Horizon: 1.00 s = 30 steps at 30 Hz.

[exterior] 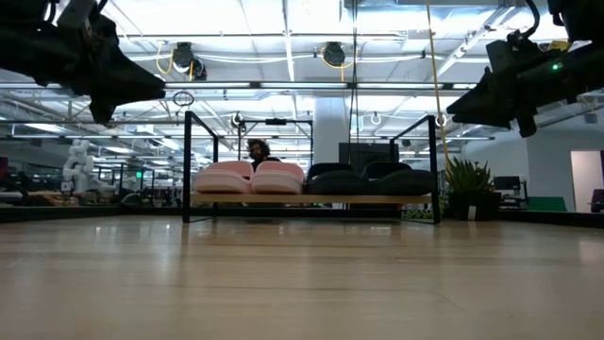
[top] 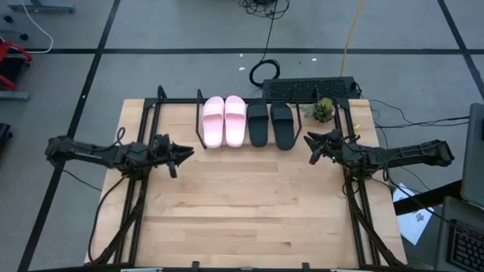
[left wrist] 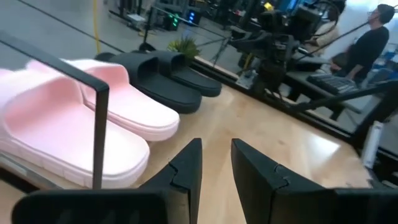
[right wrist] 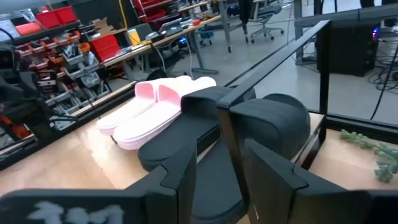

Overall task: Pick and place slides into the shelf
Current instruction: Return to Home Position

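Shelf (top: 181,100) faced by left hand (top: 184,157), right hand (top: 308,149), hovering.

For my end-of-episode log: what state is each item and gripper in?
Shelf: holds all four slides.
Pink slides: both on shelf, side by side.
Black slides: both on shelf, beside the pink pair.
Left gripper: open, empty, raised off shelf's left end.
Right gripper: open, empty, raised near shelf's right end.

One camera looks straight down, one level across the table (exterior: 302,283). Both wrist cameras peer past my fingers (left wrist: 186,169) at the slides (right wrist: 155,106), close ahead.
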{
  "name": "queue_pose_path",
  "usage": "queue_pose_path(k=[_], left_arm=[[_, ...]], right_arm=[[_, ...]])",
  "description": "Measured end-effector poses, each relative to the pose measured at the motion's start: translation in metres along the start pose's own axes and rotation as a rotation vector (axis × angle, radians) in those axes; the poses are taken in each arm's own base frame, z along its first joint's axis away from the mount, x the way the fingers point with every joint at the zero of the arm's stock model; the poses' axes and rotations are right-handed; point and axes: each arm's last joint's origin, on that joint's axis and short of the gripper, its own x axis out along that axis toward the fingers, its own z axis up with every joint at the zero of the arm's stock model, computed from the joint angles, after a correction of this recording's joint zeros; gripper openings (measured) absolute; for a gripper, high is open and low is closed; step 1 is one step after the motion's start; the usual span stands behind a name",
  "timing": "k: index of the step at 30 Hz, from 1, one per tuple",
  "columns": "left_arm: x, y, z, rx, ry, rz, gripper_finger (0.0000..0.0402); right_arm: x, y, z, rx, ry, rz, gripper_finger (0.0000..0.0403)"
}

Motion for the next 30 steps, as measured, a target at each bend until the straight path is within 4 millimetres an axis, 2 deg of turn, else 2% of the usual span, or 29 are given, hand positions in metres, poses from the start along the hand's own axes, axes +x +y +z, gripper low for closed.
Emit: queue_pose_path(k=[9,14,20,30], left_arm=[[-0.003,-0.003,0.005,0.047,-0.069,0.011,0.0086],[-0.017,0.002,0.009,0.063,-0.056,0.032,0.0086],[-0.034,0.007,0.013,0.048,-0.037,0.017,0.0086],[-0.024,0.014,-0.016,0.104,0.007,0.025,0.0086]], right_arm=[[-0.009,-0.006,0.009,0.016,-0.076,-0.002,0.0121],[-0.016,-0.011,0.008,0.038,-0.034,0.081,0.0121],[-0.022,-0.015,0.006,0.036,-0.025,0.095,0.0121],[-0.025,-0.014,0.006,-0.031,-0.025,0.137,0.0121]])
